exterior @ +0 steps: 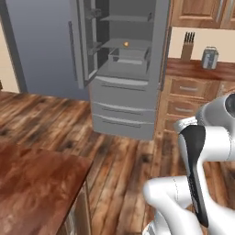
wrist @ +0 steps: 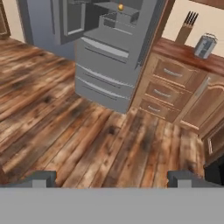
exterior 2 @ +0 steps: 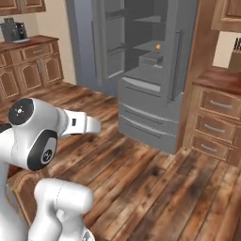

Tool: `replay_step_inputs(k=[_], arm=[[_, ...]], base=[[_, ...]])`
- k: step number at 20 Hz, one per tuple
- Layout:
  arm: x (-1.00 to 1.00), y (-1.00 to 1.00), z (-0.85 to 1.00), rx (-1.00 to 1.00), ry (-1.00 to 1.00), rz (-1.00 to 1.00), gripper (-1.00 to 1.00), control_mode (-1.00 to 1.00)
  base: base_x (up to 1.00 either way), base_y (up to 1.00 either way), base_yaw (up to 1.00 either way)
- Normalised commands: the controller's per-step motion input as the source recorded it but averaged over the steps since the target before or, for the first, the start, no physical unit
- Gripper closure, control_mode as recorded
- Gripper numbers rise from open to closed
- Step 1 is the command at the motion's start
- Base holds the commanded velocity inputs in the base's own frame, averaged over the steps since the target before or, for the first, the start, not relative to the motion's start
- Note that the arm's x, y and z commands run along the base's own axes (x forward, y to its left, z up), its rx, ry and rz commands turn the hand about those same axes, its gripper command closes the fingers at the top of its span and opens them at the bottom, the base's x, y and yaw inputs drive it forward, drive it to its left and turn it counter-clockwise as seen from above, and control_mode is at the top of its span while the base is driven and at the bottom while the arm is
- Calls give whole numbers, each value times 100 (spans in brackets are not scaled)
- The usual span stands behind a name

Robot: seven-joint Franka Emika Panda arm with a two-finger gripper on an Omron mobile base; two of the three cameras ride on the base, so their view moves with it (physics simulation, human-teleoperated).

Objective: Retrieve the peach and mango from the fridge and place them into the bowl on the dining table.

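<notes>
Pincer point(wrist: 112, 179) state: fingers spread wide, nothing between them, held over bare wooden floor well short of the target. Ahead and far from it stands the fridge point(exterior: 126, 98), both upper doors swung open (drawers below shut). On a middle shelf inside rests one small yellow-orange fruit, judged to be the mango point(exterior: 126, 44); it lies far forward of and above the pincer, so the coming move is judged to be a long approach toward the open compartment. At this range the fruit is only a small dot, and its long axis cannot be determined. A corner of the dining table point(exterior: 32, 183) is cut off at near left.
</notes>
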Motion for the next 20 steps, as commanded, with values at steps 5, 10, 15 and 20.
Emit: replay_step_inputs(k=[5,10,15,20], arm=[[0,0,0,0,0,0,-100,100],[0,0,0,0,0,0,-100,100],[0,0,0,0,0,0,-100,100],[0,0,0,0,0,0,-100,100]], base=[[100,0,14],[100,0,2],[94,0,0],[85,16,-2]])
